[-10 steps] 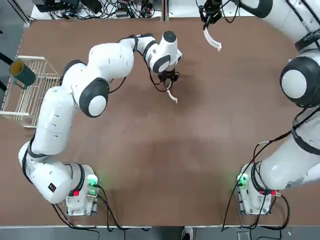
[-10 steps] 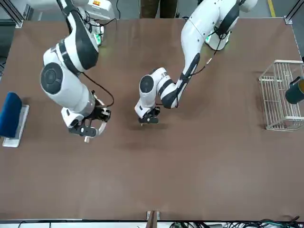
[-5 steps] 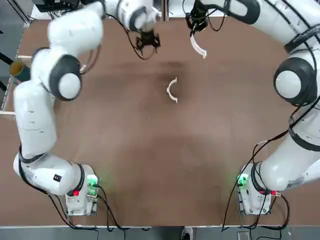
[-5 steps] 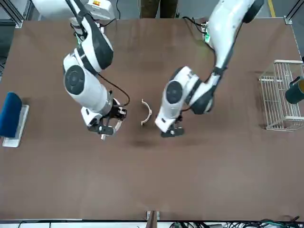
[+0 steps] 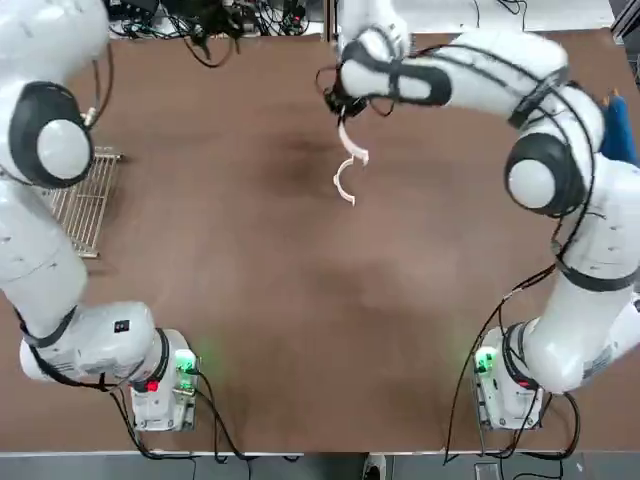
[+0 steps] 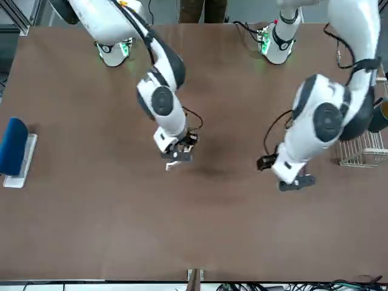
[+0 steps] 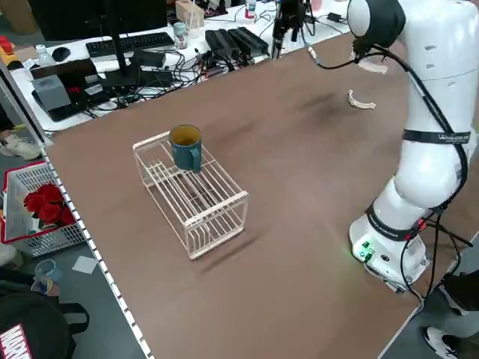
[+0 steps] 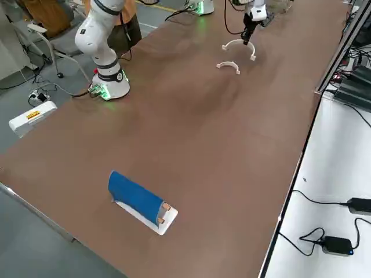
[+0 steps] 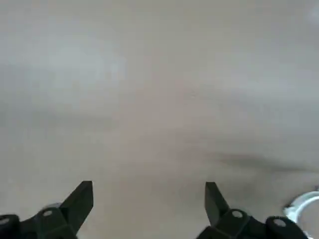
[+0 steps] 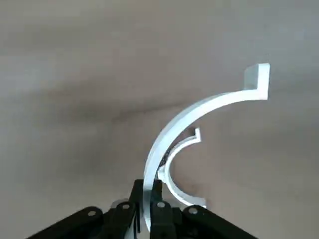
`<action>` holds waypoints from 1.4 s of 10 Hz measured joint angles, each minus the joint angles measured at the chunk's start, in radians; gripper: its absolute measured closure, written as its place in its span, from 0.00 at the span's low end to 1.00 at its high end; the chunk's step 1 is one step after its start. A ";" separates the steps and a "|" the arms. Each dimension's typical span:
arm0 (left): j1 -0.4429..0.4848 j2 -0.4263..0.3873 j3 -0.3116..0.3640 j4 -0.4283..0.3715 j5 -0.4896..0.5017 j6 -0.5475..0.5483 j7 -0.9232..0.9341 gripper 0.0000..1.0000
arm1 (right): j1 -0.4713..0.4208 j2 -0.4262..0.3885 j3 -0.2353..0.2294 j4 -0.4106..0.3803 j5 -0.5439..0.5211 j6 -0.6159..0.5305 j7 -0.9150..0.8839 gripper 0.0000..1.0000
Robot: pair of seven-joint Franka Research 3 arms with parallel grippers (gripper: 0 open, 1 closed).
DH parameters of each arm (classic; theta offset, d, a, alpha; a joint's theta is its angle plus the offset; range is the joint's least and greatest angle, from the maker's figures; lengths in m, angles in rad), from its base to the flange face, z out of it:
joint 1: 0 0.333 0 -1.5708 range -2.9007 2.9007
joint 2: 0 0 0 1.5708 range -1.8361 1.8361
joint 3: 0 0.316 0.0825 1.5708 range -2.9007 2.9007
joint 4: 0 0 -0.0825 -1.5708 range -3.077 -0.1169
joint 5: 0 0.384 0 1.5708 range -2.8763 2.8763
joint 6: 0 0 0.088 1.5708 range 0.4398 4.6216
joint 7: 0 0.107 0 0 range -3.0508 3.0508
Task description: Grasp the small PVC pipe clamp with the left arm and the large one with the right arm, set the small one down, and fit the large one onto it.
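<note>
Two white clamps: large one (image 10: 182, 122) clenched in right gripper (image 10: 146, 186), small one (image 10: 172, 167) on table (image 5: 290, 290) (left gripper (image 9: 148, 196) released).

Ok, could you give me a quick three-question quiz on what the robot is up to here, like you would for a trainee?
1. Which gripper holds the large clamp: left or right?
2. True or false: the small clamp lies on the table.
3. Fill in: the green mug stands on a white wire ____.

Key:
1. Right: the right gripper is shut on the large clamp, beside and above its twin.
2. True: the small clamp lies on the table, while the open left gripper is off to one side.
3. Rack, with the green mug on top.
</note>
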 joint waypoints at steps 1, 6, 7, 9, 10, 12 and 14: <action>0.019 -0.028 0.006 0.000 0.000 -0.015 0.006 0.01 | 0.030 0.037 -0.001 0.001 -0.036 0.035 0.027 0.91; -0.071 -0.297 0.268 -0.006 -0.156 -0.204 0.225 0.00 | 0.083 0.118 -0.002 0.004 -0.119 0.092 0.103 0.91; -0.114 -0.346 0.318 -0.015 -0.161 -0.223 0.242 0.00 | 0.088 0.123 -0.001 0.003 -0.120 0.091 0.107 0.91; -0.186 -0.423 0.395 -0.034 -0.161 -0.265 0.269 0.00 | 0.109 0.153 -0.001 0.003 -0.153 0.097 0.144 0.91; -0.226 -0.443 0.444 -0.040 -0.161 -0.272 0.297 0.00 | 0.113 0.169 -0.002 0.003 -0.170 0.112 0.165 0.91; -0.250 -0.458 0.472 -0.047 -0.182 -0.273 0.318 0.00 | 0.114 0.181 -0.002 0.004 -0.176 0.126 0.179 0.91; -0.252 -0.457 0.472 -0.056 -0.223 -0.275 0.318 0.00 | 0.114 0.181 -0.002 0.007 -0.176 0.126 0.181 0.91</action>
